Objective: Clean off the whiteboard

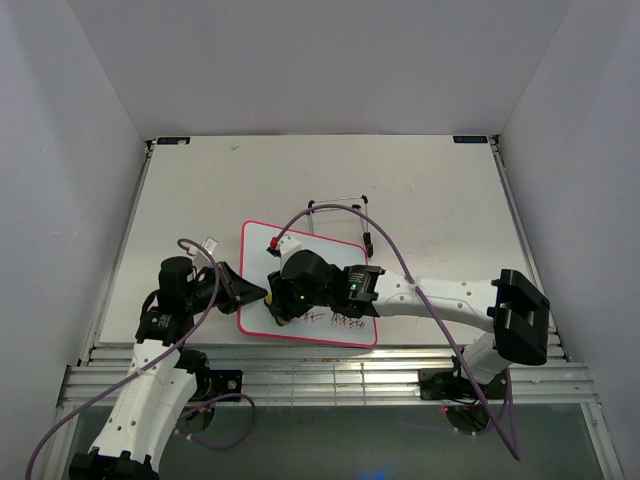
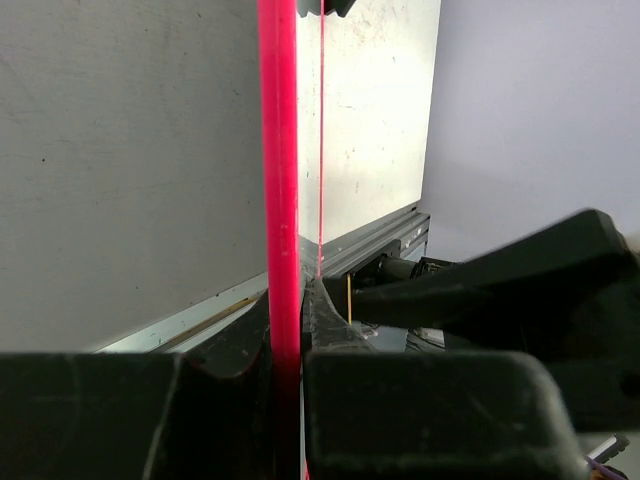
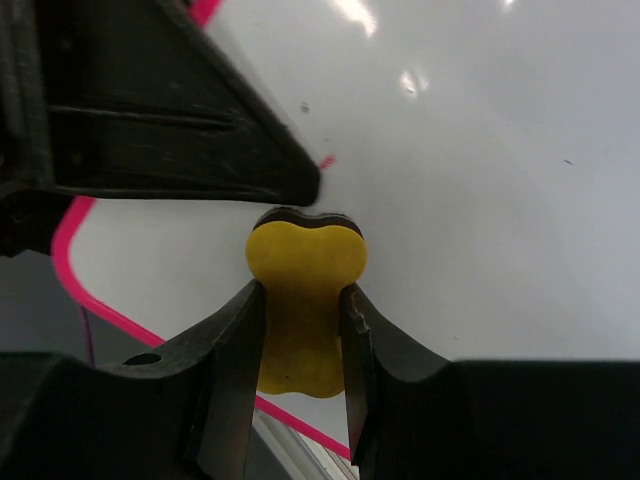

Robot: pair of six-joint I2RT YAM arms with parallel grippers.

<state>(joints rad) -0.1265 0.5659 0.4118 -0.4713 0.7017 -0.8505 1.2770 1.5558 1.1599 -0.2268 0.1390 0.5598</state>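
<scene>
Whiteboard [image 1: 330, 255] is propped up off table [image 1: 200, 190], near table's front edge. Left gripper [image 2: 287, 322] pinched tight on its pink frame. Right gripper [image 3: 300, 325] clamped around yellow eraser [image 3: 305, 265], eraser against board surface by scribbles [image 1: 338, 320].

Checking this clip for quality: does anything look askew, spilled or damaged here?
Nothing spilled or damaged. The whiteboard is slightly askew to the table edges, its left edge pinched by the left gripper; the right gripper holds a yellow eraser on it. Dark scribbles sit along its near edge.
</scene>
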